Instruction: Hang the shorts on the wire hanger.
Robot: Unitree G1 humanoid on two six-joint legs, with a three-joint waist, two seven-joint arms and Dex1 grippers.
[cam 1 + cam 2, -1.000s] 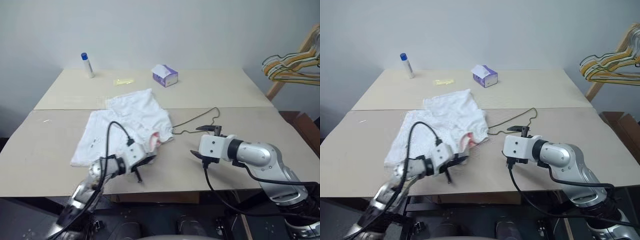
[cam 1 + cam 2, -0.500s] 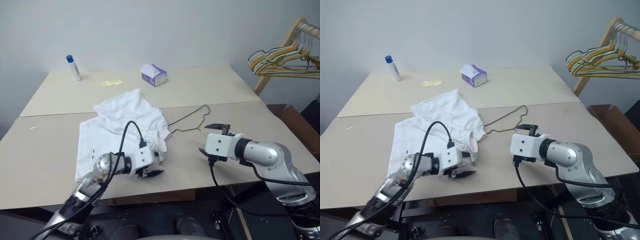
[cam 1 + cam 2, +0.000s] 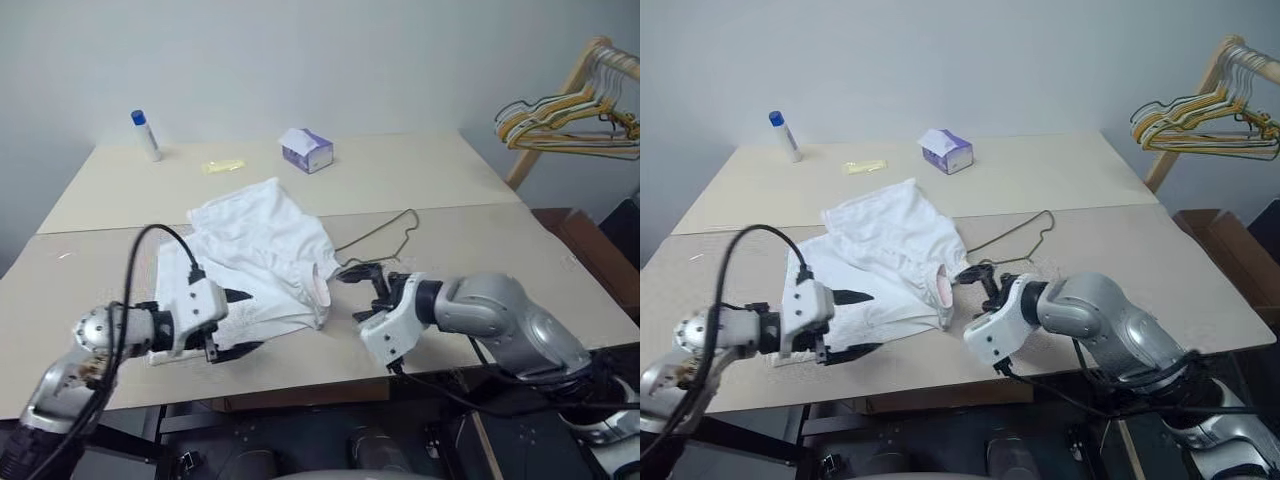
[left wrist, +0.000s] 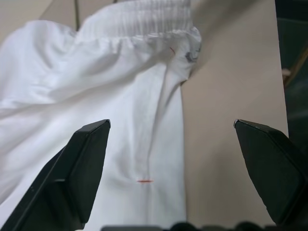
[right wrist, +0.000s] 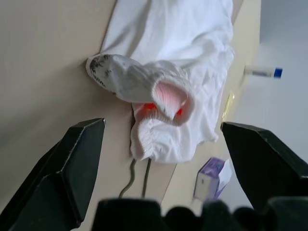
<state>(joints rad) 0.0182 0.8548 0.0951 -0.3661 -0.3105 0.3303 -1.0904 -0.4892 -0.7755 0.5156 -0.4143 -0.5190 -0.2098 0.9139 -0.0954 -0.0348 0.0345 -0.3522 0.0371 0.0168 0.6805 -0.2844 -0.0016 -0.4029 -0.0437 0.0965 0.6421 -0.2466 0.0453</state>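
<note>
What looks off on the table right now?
The shorts lie crumpled, waistband bunched open showing pink lining. The wire hanger is partly tucked under them, not threaded. Both grippers, left and right, are open.

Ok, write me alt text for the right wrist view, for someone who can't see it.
White shorts lie crumpled on a beige table, the gathered waistband gaping to show a pink-red patch. The open right gripper points at them. A thin wire hanger runs under the waistband, with a purple tissue box beyond.

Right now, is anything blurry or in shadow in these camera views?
Left wrist view: the black fingers look sharp, the white cloth shorts softer. Right wrist view: the pink-lined waistband opening is shaded inside. Head views: even light, faint shadows under the grippers.
</note>
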